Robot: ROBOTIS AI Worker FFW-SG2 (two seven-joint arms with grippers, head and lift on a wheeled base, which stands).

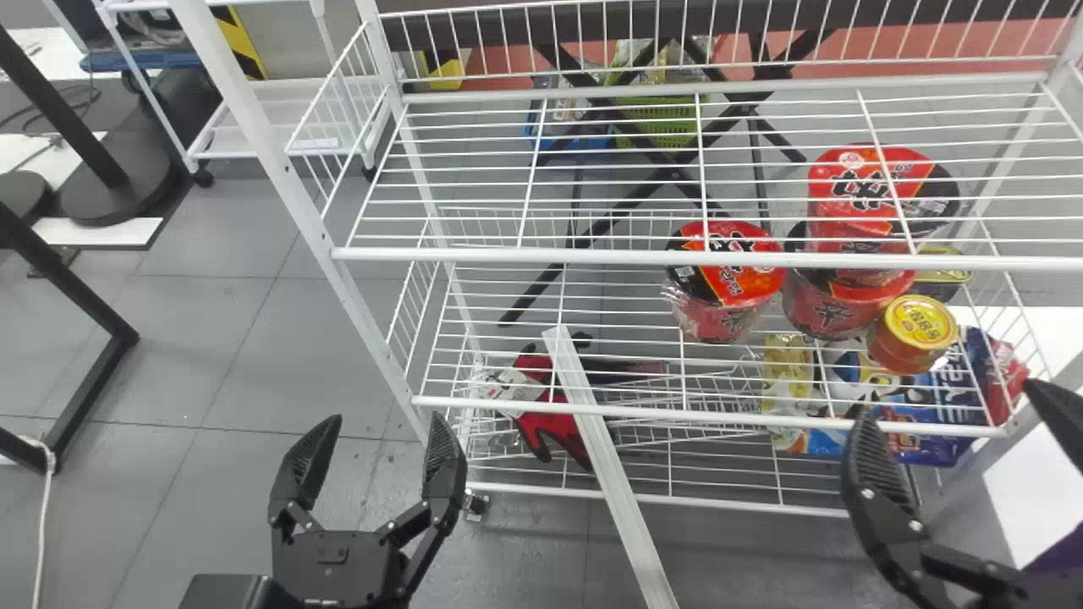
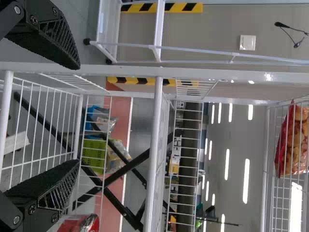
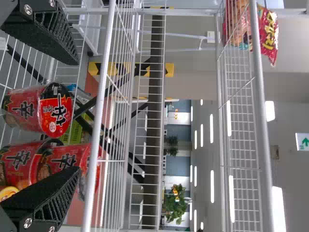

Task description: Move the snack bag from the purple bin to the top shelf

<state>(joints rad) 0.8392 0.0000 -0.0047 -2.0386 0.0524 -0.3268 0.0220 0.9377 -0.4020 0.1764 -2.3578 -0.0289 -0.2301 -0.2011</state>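
Observation:
In the head view my left gripper [image 1: 381, 427] stands open in front of the rack's left end, with nothing between its fingers. My right gripper [image 1: 949, 404] is at the lower right, also open and empty. The left wrist view has the left gripper [image 2: 78, 114] spread before the rack and a red snack bag [image 2: 292, 140] up at the high wire shelf [image 2: 264, 193]. From the right wrist, beyond the open right gripper [image 3: 78, 117], a red and yellow snack bag [image 3: 266, 31] appears at the high shelf [image 3: 263, 135]. Something purple [image 1: 1059, 565] shows at the head view's lower right corner.
Red noodle cups [image 1: 729, 279] and a yellow-lidded can [image 1: 918, 326] stand on the rack's right side. Lower down lie blue packs [image 1: 939, 414] and red gloves [image 1: 550, 423]. A pale bar [image 1: 605, 465] slants in front; white rack posts [image 1: 279, 169] stand close by.

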